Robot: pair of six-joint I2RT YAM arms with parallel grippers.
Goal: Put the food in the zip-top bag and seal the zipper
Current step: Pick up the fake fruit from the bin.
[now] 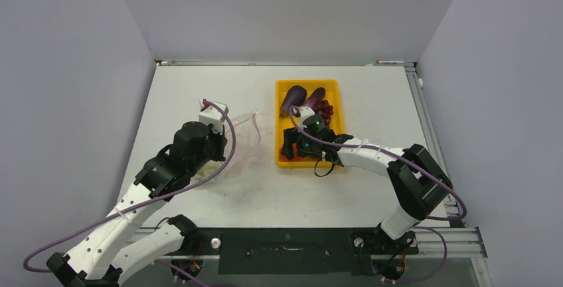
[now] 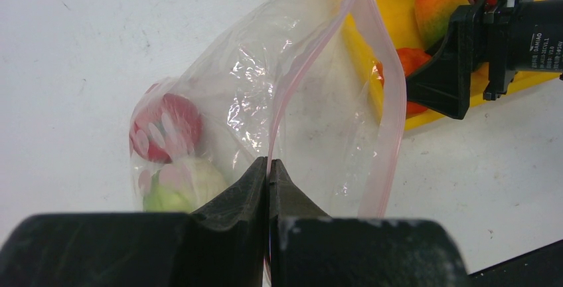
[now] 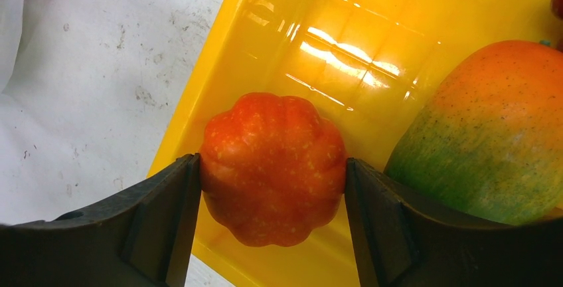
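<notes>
Pumpkin (image 3: 272, 147) (orange) sits clamped in our right gripper (image 3: 272, 187); zip-top bag (image 2: 299, 101), its zipper (image 2: 392, 101) pinched by left gripper (image 2: 269, 171), lies leftward.

White table (image 1: 319, 194), surface scuffed, speckled with marks. Yellow tray (image 1: 309, 82) sits right of centre, toward far edge. Clear zip-top bag (image 1: 244, 137) left of tray, near it, not touching.

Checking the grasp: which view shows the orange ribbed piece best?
Right wrist: the orange ribbed piece sits large in the right gripper. Left wrist shows only a sliver behind that gripper; top external shows almost nothing.
</notes>
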